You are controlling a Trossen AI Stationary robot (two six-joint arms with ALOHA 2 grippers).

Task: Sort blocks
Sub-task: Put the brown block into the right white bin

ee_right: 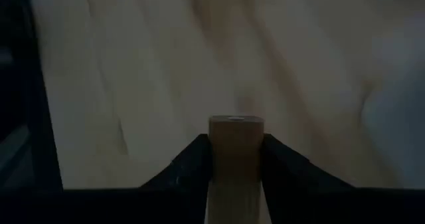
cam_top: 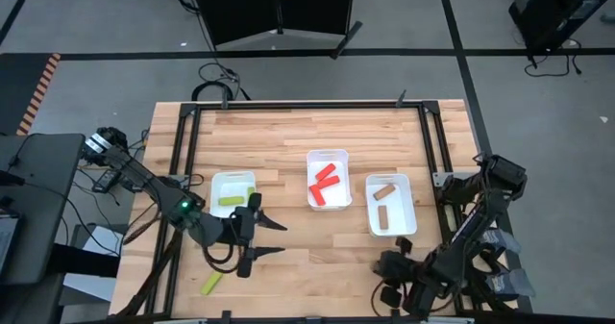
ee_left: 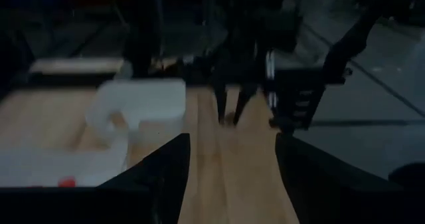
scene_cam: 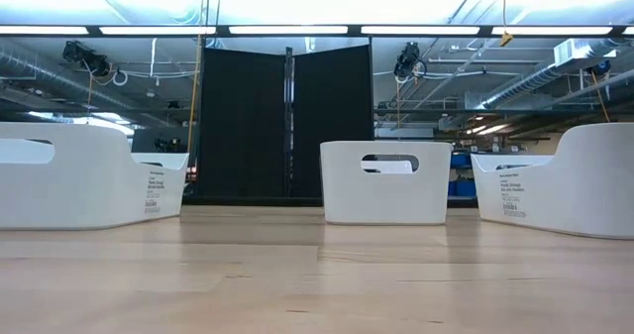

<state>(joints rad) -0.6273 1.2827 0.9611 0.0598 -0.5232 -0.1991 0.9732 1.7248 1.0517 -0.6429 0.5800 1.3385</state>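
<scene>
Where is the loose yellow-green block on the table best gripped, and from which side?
Grip the yellow-green block at its middle, across its short width, coming from straight above: it lies flat and slanted, with both long sides free.

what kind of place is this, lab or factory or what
Probably a robotics lab or workshop in an industrial-style hall: exposed ducts and strip lights overhead, a grey floor marked with black tape lines, and a wooden table framed in black rails.
</scene>
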